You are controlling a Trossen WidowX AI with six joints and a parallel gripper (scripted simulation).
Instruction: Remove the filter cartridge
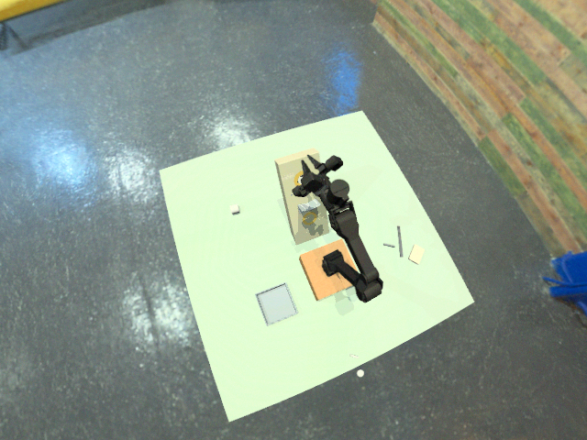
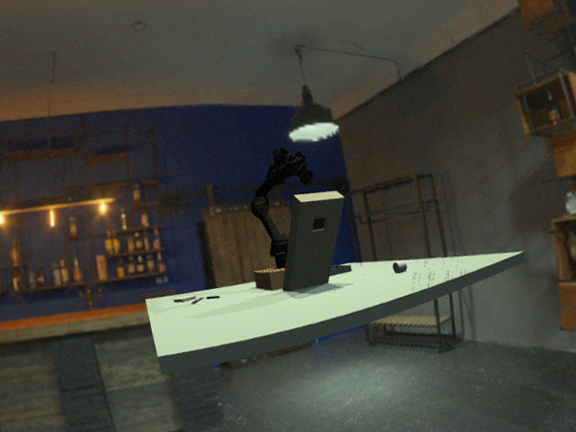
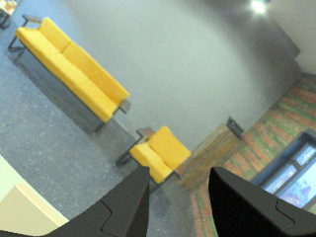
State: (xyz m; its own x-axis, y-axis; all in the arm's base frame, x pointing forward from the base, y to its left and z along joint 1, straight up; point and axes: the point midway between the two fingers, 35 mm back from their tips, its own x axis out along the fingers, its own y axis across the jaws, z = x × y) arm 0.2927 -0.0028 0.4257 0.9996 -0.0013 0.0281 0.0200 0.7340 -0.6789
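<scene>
Pale green bench (image 1: 227,293) bearing an upright beige service panel (image 1: 290,189). The round, orange-ringed filter cartridge (image 1: 298,179) sits flush in the panel's face, axis horizontal. The black jointed arm (image 1: 353,246) arches over the panel top; its claw (image 1: 309,165), narrowed with a gap between the fingers, grips nothing.

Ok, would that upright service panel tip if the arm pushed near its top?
Possibly: the service panel stands tall on a narrow footprint, so a push high up, where the jaws are, might tip rather than slide it. It looks like a thick solid slab, so probably stiff and fairly heavy. Whether it is fixed to the table cannot be seen.
</scene>
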